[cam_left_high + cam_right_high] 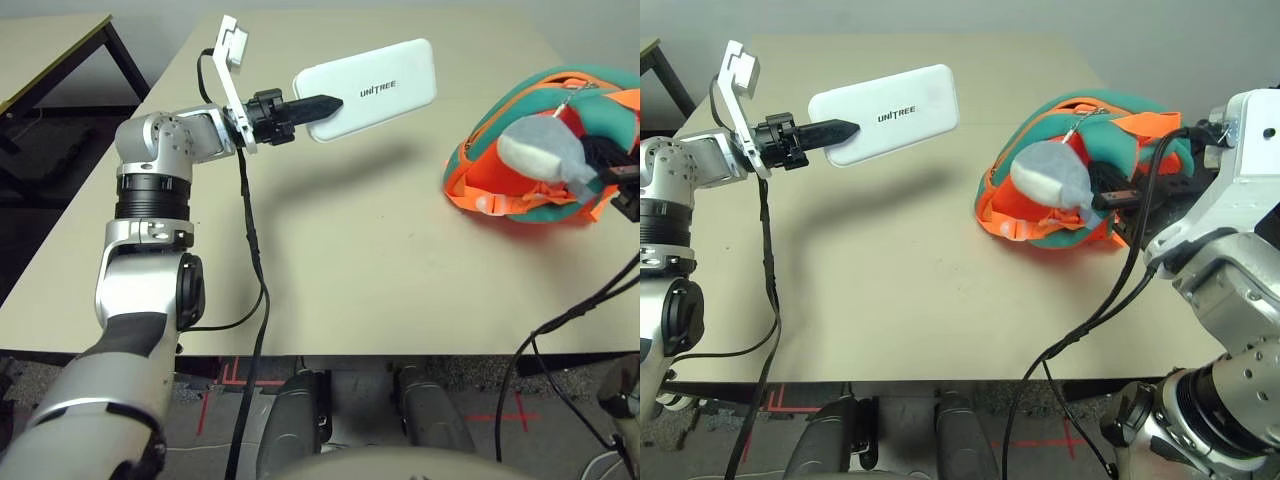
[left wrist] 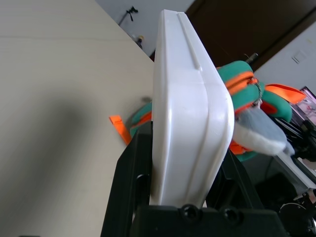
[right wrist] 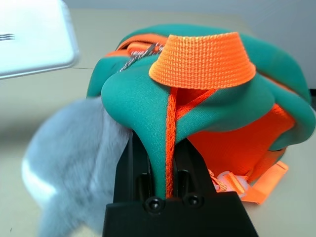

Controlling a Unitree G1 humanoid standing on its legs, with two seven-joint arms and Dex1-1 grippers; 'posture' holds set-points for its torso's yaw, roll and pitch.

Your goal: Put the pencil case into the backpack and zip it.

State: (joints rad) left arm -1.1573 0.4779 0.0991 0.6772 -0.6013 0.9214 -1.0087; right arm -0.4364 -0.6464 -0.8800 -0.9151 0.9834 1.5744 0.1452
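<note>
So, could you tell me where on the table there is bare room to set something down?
The cream table is bare along its near edge and beneath the raised white rectangular case; its far stretch looks free too. It is crowded on the right, where the teal-and-orange fabric backpack lies with its grey-white plush charm.

So your left gripper (image 1: pixel 325 108) has the white case (image 1: pixel 378 86) clamped by one end, up off the table (image 1: pixel 330 260), shadow falling below it, UNITREE lettering facing you. Over on the right you've got the teal and orange bag (image 1: pixel 485 160) on the tabletop, grey-white whale (image 1: pixel 545 150) hanging off it, and your right gripper (image 1: pixel 620 178) just peeking in at the edge.
</note>
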